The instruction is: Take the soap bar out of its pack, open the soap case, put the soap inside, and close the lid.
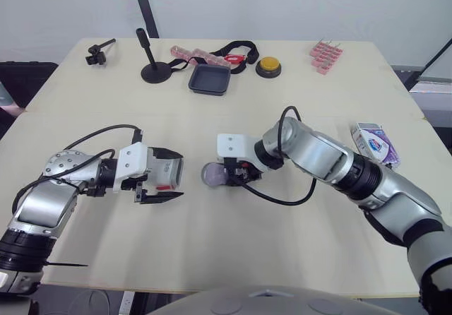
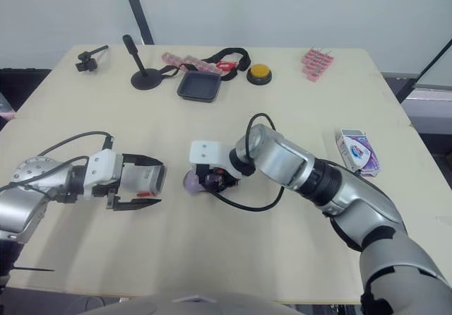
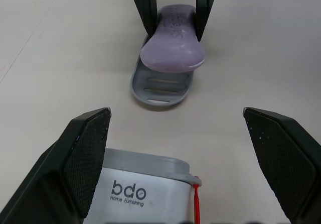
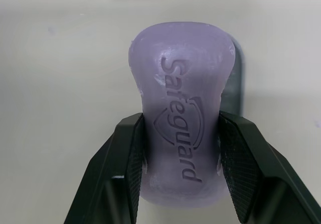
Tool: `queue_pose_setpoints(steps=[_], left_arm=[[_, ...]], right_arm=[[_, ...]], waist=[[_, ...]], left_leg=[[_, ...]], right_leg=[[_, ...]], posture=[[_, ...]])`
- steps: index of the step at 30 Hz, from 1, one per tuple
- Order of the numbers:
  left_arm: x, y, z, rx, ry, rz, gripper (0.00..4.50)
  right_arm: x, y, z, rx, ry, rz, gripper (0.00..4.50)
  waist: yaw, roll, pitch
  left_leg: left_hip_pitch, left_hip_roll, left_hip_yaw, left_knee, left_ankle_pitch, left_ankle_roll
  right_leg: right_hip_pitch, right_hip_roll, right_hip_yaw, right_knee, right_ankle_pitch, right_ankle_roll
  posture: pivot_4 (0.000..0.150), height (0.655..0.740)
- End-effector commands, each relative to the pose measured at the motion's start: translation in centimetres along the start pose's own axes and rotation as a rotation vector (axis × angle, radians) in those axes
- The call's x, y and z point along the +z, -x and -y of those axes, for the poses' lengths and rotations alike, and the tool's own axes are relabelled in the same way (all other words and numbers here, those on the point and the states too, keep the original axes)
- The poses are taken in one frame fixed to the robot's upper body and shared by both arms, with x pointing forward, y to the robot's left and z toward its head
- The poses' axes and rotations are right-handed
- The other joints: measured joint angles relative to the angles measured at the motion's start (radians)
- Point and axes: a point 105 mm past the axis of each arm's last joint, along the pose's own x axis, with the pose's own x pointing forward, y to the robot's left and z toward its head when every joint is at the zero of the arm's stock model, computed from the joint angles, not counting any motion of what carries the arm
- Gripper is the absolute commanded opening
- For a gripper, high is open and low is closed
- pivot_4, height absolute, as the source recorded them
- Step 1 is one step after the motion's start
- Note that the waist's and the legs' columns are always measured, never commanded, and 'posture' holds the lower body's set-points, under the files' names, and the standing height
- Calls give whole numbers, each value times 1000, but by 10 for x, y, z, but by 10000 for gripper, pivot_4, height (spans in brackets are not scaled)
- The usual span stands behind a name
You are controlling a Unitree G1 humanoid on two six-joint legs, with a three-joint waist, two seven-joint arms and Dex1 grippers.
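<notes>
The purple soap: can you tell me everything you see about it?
The soap bar is pale purple, smooth and waxy-looking, with rounded ends and a narrower waist. The word Safeguard and a shield shape are pressed into its top face. It is bare, out of its pack. The right gripper pinches its waist, one black finger on each side. It sits over the grey slatted soap case base near the middle of the table. I cannot tell whether it touches the base.
</notes>
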Motion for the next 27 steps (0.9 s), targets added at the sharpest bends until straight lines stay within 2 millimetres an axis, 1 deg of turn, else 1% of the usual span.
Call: queue_pose_setpoints(steps=[1,8,18,19,21,24,25,27], left_arm=[[5,15,-12,47,-44,-15,45000],[3,19,-16,70,-50,-31,45000],[3,13,-11,58,-51,-17,45000],[3,13,-11,58,-51,-17,45000],[2,12,-11,57,-51,-15,45000],[2,12,-10,57,-51,-15,45000],[1,12,-10,56,-53,-17,45000],[0,12,-11,55,-57,-21,45000]], right_arm=[[14,4,5,-31,50,26,17326],[15,0,6,-31,44,22,17326],[11,-3,11,-44,34,6,17326],[12,-3,12,-49,32,7,27538],[12,-3,12,-49,30,10,32998],[14,-2,9,-35,36,19,43573],[15,-2,8,-32,37,21,44923],[15,0,9,-33,36,23,44923]], waist=[[0,0,0],[1,0,0],[0,0,0],[0,0,0],[0,0,0],[0,0,0],[0,0,0],[1,0,0]], left_leg=[[0,0,0,0,0,0],[0,0,0,0,0,0],[0,0,0,0,0,0],[0,0,0,0,0,0],[0,0,0,0,0,0],[0,0,0,0,0,0],[0,0,0,0,0,0],[0,0,0,0,0,0]], right_leg=[[0,0,0,0,0,0],[0,0,0,0,0,0],[0,0,0,0,0,0],[0,0,0,0,0,0],[0,0,0,0,0,0],[0,0,0,0,0,0],[0,0,0,0,0,0],[0,0,0,0,0,0]], posture=[[1500,7400],[1500,7400],[1500,7400],[1500,7400],[1500,7400],[1500,7400],[1500,7400],[1500,7400]])
